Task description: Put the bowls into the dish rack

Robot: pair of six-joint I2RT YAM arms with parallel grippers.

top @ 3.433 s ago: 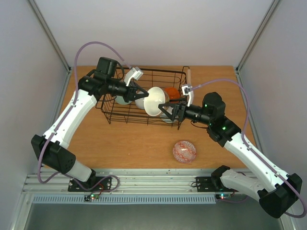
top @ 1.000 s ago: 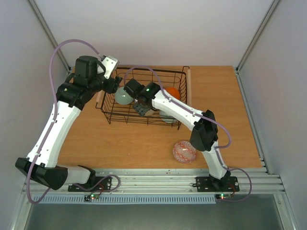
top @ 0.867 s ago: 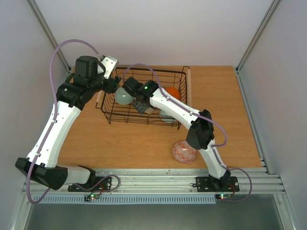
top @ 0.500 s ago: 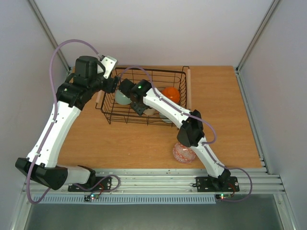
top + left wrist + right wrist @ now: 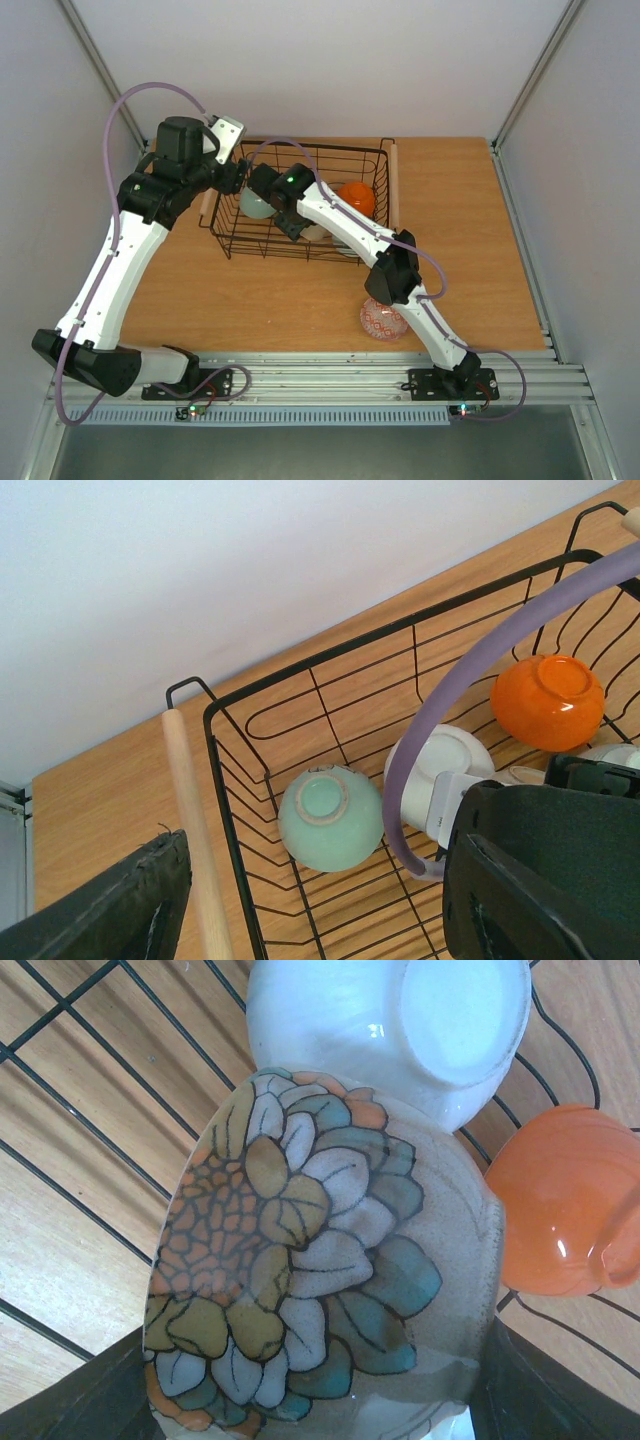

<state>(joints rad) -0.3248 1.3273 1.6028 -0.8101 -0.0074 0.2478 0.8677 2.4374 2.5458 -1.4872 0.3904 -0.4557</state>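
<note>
The black wire dish rack (image 5: 300, 147) stands at the back of the table. A pale green bowl (image 5: 330, 818), a white bowl (image 5: 445, 765) and an orange bowl (image 5: 547, 702) lie upside down in it. My right gripper (image 5: 320, 1400) reaches deep into the rack's left half, shut on a beige flower-patterned bowl (image 5: 310, 1260) that is tilted on its side against the white bowl (image 5: 400, 1020). My left gripper (image 5: 310, 920) hangs open and empty above the rack's left end, by the wooden handle (image 5: 190, 820). A red-and-white patterned bowl (image 5: 384, 318) sits on the table in front of the rack.
The right arm (image 5: 345, 222) lies diagonally across the rack, and its purple cable (image 5: 480, 670) arches over the bowls. Another pale bowl's rim (image 5: 612, 754) shows at the rack's right. Grey walls close in on both sides of the table (image 5: 450, 260).
Over the last second the right arm has reached further left inside the rack with the bowl. The left arm, which had drawn back from the rack before that, has stayed still.
</note>
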